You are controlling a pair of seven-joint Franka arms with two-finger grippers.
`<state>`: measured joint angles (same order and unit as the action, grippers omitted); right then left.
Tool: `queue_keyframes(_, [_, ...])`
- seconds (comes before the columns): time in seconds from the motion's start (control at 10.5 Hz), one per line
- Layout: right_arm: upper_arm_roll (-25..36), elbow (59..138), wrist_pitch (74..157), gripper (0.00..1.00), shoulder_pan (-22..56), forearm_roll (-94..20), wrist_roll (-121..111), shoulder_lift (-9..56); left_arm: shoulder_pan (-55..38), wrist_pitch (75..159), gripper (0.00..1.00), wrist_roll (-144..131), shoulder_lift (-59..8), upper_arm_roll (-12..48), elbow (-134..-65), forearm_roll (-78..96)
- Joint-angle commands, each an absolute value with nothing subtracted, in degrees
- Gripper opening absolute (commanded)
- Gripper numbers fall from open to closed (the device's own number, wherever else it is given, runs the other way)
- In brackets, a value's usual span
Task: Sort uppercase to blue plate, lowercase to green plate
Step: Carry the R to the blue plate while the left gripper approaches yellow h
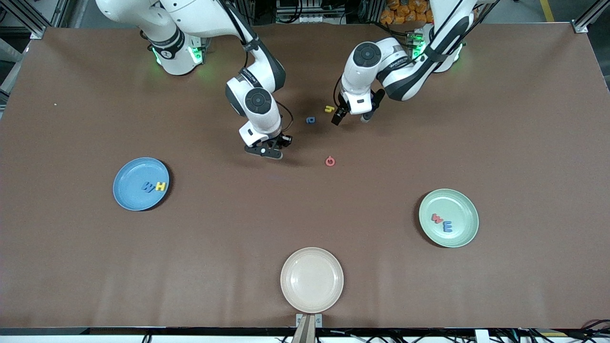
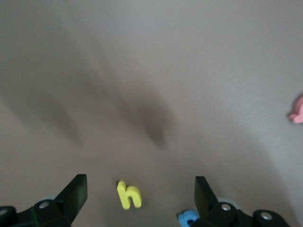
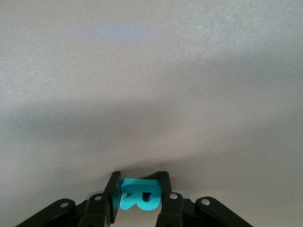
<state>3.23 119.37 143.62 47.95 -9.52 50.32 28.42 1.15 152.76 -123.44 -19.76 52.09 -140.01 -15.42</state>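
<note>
My right gripper is shut on a teal uppercase R, low over the table's middle. My left gripper hangs open with nothing between its fingers, just above a yellow lowercase letter. Beside that letter lies a blue lowercase a. A red ring-like Q lies nearer the front camera. The blue plate holds a dark blue W and a yellow H. The green plate holds a red letter and a blue one.
A cream plate with nothing on it sits at the table's front edge, between the two coloured plates. Bare brown tabletop lies between the letters and each plate.
</note>
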Motion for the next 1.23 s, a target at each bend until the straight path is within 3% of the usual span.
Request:
queue_keyframes(0.0, [3.52,115.34,135.14,0.12,45.37,-8.61,51.07,28.56,-0.95,155.65,1.0,-127.52,-21.96,52.03,-140.19,-14.5])
queue_keyframes(0.38, [4.3,112.69,128.0,0.11,41.94,-8.44,47.22,27.25,-4.2,156.18,1.0,-129.98,-24.43,51.59,-139.75,-15.03])
queue_keyframes(0.85, [7.37,110.3,118.13,0.1,28.67,-6.08,31.5,23.65,-19.57,156.09,0.99,-132.45,-25.66,38.44,-137.91,-15.12])
queue_keyframes(1.14, [9.58,110.48,115.76,0.1,21.3,-3.09,17.89,23.99,-20.39,156.09,0.98,-132.45,-26.63,37.35,-136.32,-15.12])
